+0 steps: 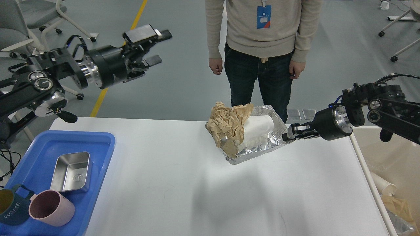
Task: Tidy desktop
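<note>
The white desktop fills the lower view. My right gripper is shut on the right edge of a silver foil tray and holds it well above the desktop. The tray carries crumpled brown paper and a white paper cup lying on its side. My left gripper is open and empty, raised high at the upper left, far from the tray.
A blue tray at the left holds a steel box, a pink cup and a dark mug. A beige bin with trash stands at the right. A person stands behind the desktop.
</note>
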Controlling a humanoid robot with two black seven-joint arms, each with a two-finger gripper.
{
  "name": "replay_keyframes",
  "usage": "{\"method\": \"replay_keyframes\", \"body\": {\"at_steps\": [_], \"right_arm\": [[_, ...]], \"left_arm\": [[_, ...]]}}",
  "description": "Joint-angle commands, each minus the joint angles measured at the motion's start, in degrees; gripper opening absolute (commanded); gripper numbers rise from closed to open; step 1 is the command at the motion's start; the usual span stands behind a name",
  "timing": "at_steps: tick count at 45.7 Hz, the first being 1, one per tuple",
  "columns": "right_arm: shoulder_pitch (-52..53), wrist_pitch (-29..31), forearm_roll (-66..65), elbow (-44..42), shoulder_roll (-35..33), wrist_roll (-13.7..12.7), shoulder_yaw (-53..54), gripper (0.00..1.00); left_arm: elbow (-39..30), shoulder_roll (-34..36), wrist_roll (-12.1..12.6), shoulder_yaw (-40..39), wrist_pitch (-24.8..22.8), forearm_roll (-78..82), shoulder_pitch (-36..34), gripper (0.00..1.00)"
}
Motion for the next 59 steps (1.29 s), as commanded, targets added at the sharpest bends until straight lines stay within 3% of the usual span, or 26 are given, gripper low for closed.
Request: {"method": "replay_keyframes", "body": {"at_steps": [1, 7, 14, 23, 34, 46, 59], "right_arm": [[-0.52, -0.22, 1.53, 0.06, -1.83, 0.02, 0.01, 0.0], [-0.88, -0.31, 4.08, -0.03, -4.38, 0.11, 0.71, 0.0], [-2.02, -0.66, 6.8, -0.12, -8.16, 0.11, 0.8, 0.0], [-4.04, -2.41, 12.43, -0.12, -14.04, 0.28, 0.8, 0.0], [-4.57, -3.73, 18.75, -0.73, -20.2, 0.37, 0.8, 0.0], [-5.62, -4.44, 23.33, -4.33, -24.86, 0.46, 0.71, 0.0], [-9.48, -4.53, 26.49, -9.87, -26.8, 0.46, 0.71, 0.0]], "left_arm": [[0.17, 0.29, 0.05, -12.6, 1.13, -2.77, 9.38, 0.96], [0.78, 0.29, 0.05, -19.74, 0.43, -6.91, 16.59, 0.96], [5.43, -0.15, -0.13, -21.5, -3.97, -11.3, 20.9, 0.96], [10.71, -0.94, -0.13, -24.4, -6.25, -21.32, 25.3, 0.96], [15.71, -1.2, -0.22, -24.66, -12.85, -24.58, 27.94, 0.96], [29.16, -8.85, -3.38, -26.77, -13.46, -24.75, 28.64, 0.96], [31.54, -12.01, -2.94, -27.3, -14.6, -30.63, 30.05, 0.96]]}}
